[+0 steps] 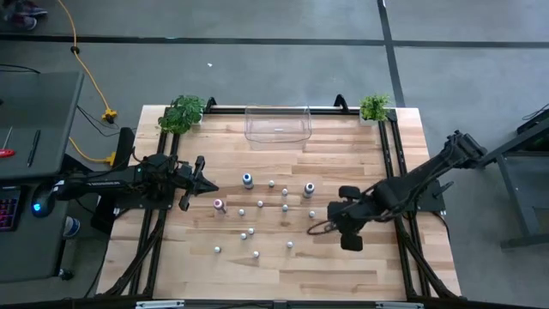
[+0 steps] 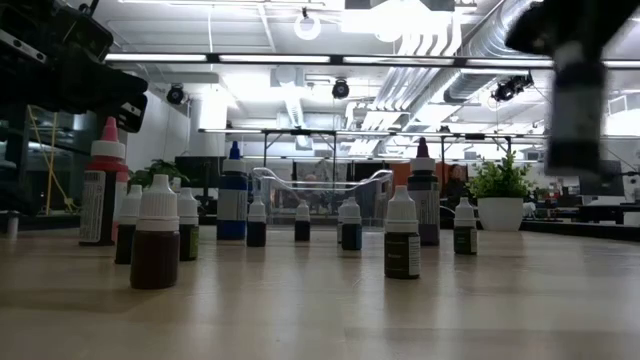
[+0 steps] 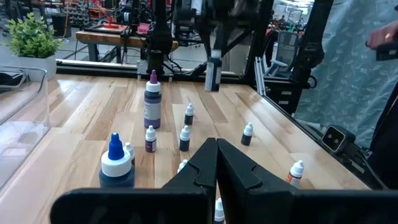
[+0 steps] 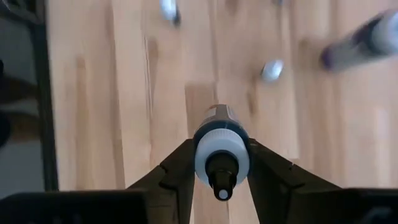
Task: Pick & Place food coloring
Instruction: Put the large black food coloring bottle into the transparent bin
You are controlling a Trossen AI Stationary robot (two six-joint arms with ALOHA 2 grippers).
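Right gripper [image 4: 222,163] clamped on dark bottle [image 4: 222,149], fingers [image 4: 178,163] pressing both sides below white cap, bottle lifted clear of table [image 1: 343,275], over its right half. In low view, same bottle [image 2: 573,100] hangs high at right, blurred. Remaining food coloring bottles [image 1: 257,206] stand scattered upright mid-table: blue-capped one [image 1: 248,179], pink one [image 1: 219,205], purple one [image 1: 309,190], small whitish ones between. Clear bin [image 1: 277,124] at far edge, between 2 plants [image 1: 182,112]. Left gripper [image 1: 206,179] closed, empty, raised at left side near blue-capped one.
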